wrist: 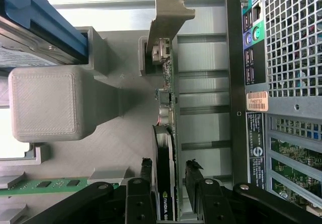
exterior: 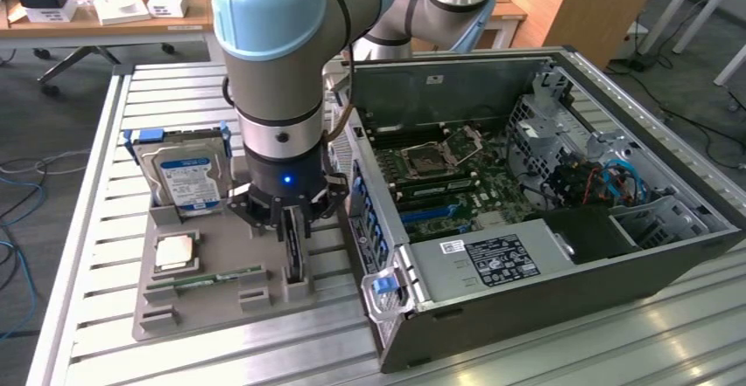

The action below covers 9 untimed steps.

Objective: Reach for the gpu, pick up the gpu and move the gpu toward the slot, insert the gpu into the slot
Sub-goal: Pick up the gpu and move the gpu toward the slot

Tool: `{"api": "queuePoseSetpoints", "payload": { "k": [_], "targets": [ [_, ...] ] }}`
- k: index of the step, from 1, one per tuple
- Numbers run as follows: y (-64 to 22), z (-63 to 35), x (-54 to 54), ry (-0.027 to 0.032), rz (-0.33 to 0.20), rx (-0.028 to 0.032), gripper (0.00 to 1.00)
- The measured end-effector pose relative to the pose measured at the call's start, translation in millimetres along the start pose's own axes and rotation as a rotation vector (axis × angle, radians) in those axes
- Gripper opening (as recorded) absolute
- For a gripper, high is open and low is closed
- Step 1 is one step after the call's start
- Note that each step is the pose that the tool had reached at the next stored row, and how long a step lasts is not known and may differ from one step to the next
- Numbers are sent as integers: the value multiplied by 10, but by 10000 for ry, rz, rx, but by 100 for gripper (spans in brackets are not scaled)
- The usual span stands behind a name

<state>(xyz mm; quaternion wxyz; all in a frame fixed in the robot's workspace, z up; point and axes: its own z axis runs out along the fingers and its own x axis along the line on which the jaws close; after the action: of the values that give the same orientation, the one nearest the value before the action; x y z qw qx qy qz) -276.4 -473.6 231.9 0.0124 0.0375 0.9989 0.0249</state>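
The gpu (exterior: 296,264) stands on edge in a grey holder (exterior: 210,303) beside the open computer case. In the wrist view the gpu (wrist: 165,148) shows its dark heatsink, green edge and pale end bracket. My gripper (exterior: 292,229) hangs straight down over it. The gripper (wrist: 169,166) is half open, with one black fingertip (wrist: 146,166) on each side of the card and a narrow gap showing. The card sits in its holder groove. The slot (exterior: 438,215) is a long blue strip on the green motherboard inside the case.
On the holder also rest a blue-labelled hard drive (exterior: 187,176), a square CPU chip (exterior: 175,251) and a memory stick (exterior: 216,279). The case (exterior: 525,194) lies open on the slatted metal table, its rear panel (wrist: 251,83) close beside the card.
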Motion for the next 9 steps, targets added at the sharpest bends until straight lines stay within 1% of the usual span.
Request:
{"api": "queuePoseSetpoints", "payload": {
  "k": [9],
  "targets": [
    [0,0,3,0,0,-2,40]
  ]
}}
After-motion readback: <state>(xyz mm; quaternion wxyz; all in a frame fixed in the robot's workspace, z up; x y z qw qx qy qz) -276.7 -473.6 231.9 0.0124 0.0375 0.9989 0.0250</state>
